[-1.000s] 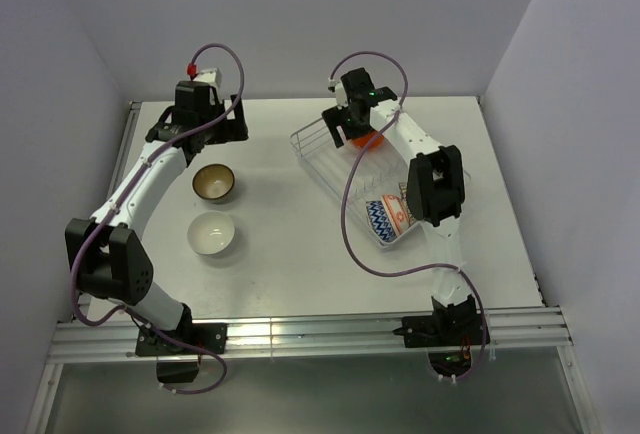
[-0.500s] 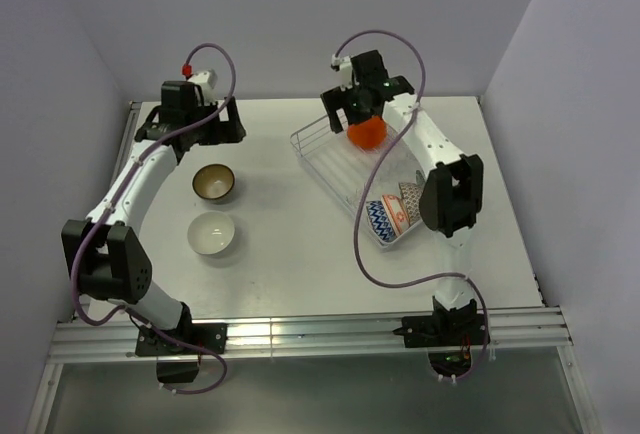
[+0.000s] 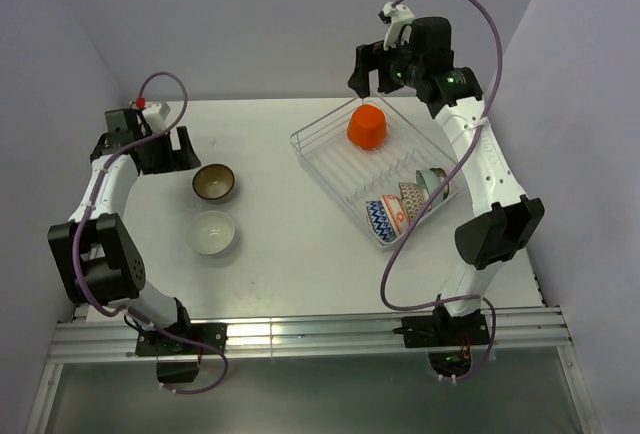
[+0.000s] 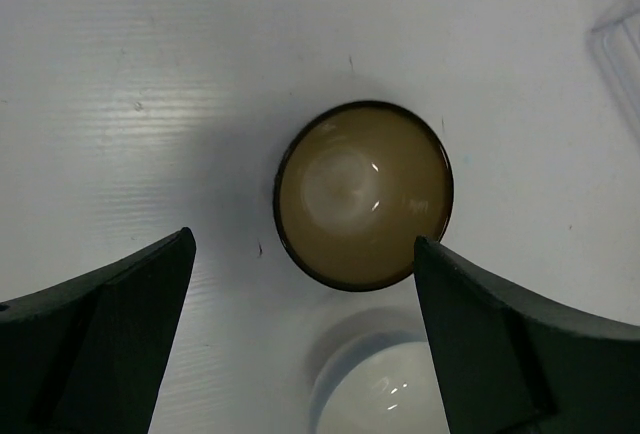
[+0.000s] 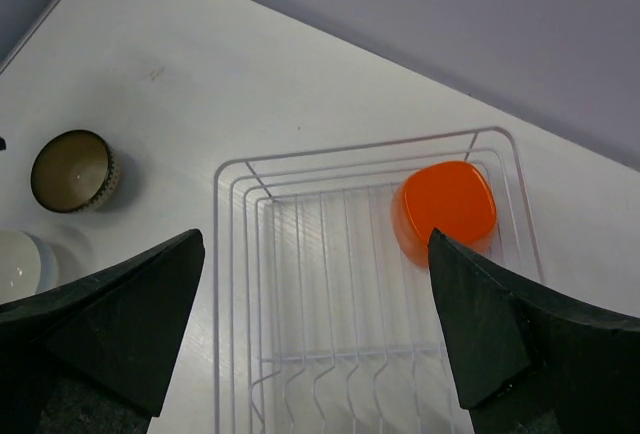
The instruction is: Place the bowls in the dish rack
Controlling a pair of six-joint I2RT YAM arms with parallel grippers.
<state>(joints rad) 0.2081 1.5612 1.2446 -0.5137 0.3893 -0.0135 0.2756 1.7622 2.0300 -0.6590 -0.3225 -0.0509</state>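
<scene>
Down below the right hand (image 3: 371, 79) sits the orange-red bowl (image 3: 367, 126).

Plain orange-red bowl (image 3: 367, 126), blue-zigzag bowl (image 3: 378, 222), dark brown bowl (image 3: 213, 182), white bowl (image 3: 212, 233), silver-white wire rack (image 3: 322, 154)

The left arm (image 3: 100, 179) and right arm (image 3: 480, 149) are showing white links and black joints. Purple cables (image 3: 383, 274) are trailing alongside.

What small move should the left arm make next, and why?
Probably lower the left gripper toward the dark brown bowl. Its jaws are open, the bowl shows between them in the wrist view, and it stands on the table, not yet in the dish rack.
</scene>
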